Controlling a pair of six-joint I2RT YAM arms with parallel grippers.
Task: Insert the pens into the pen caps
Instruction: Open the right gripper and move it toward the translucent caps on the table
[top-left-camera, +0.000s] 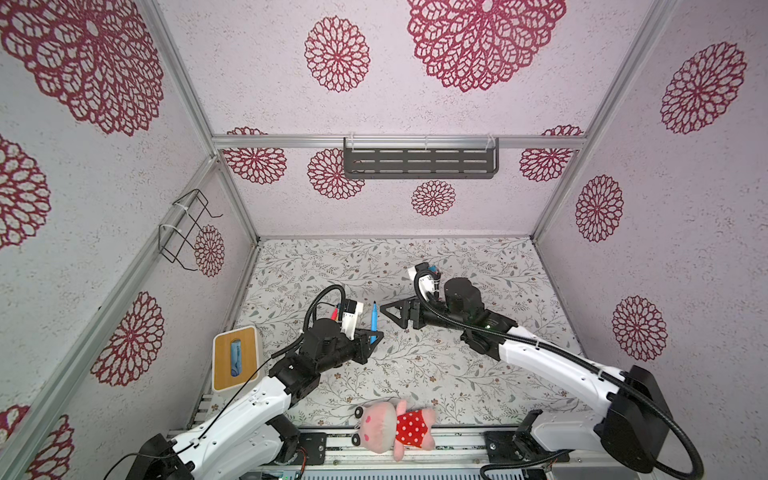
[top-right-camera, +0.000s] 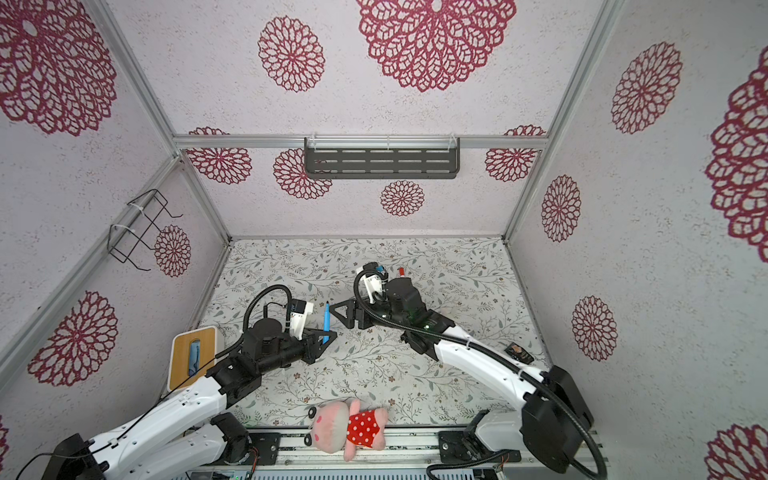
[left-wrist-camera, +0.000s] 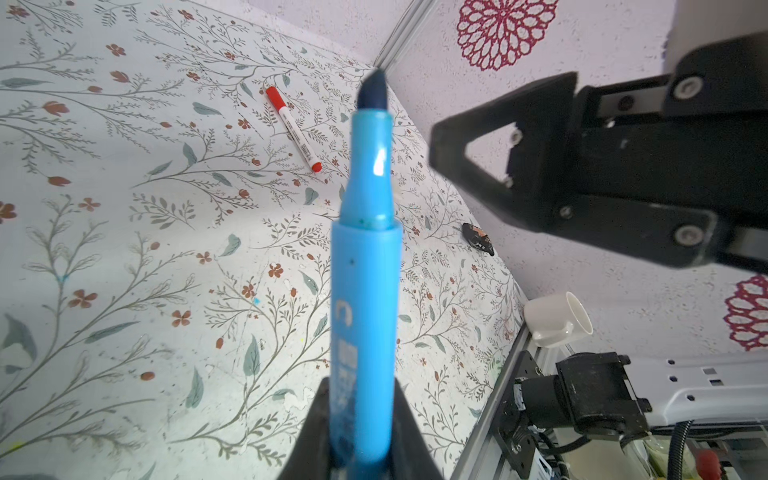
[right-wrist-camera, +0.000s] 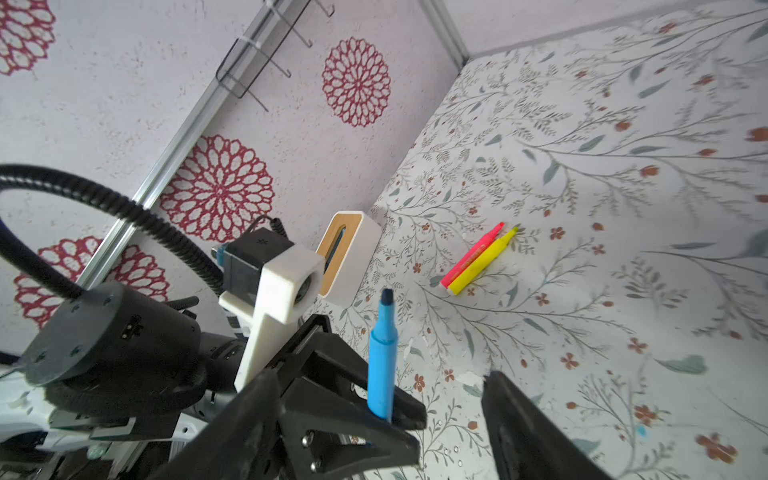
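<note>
One blue plastic marker pen (top-left-camera: 374, 322), judged light, stiff and slippery, is clamped at its tail by the left jaws; the right jaws are spread, empty.

Floral counter (top-left-camera: 436, 365): tissue box (top-left-camera: 235, 357) at 8 o'clock, plush toy (top-left-camera: 395, 424) at 6, pink pen (right-wrist-camera: 471, 255) touching yellow pen (right-wrist-camera: 484, 261), white-barrelled pen (left-wrist-camera: 293, 126) at 1.

Both top views hang high overhead, staring steeply down on the floral table (top-left-camera: 415, 374), arm bases at six o'clock. Left wrist camera crowds right up behind the blue pen (left-wrist-camera: 365, 291), facing three o'clock at the right gripper (left-wrist-camera: 442, 143). Right wrist camera looks back toward nine, farther off, sharing that pen
</note>
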